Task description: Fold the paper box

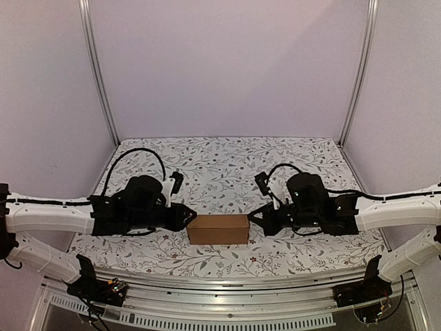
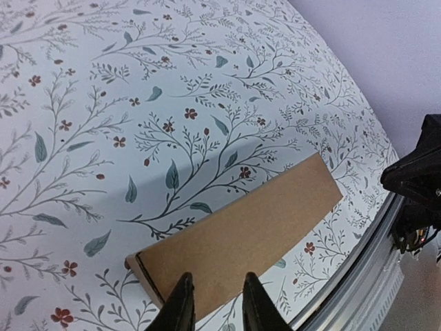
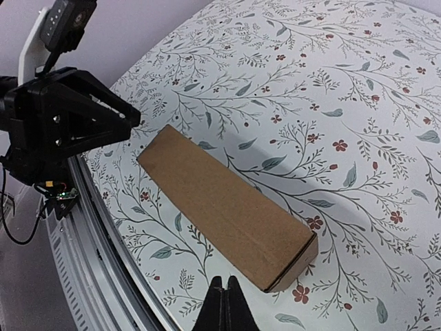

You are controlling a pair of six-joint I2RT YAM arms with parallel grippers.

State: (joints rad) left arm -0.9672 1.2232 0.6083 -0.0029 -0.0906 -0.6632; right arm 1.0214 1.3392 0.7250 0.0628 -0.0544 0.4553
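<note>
One paper box [image 1: 218, 229] lies between left gripper [image 1: 190, 217] and right gripper [image 1: 251, 214].

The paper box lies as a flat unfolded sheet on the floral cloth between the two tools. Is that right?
No. The paper box is a closed rectangular carton, not a flat sheet, as the right wrist view shows. It does lie on the floral cloth between the left tool and right tool.
</note>
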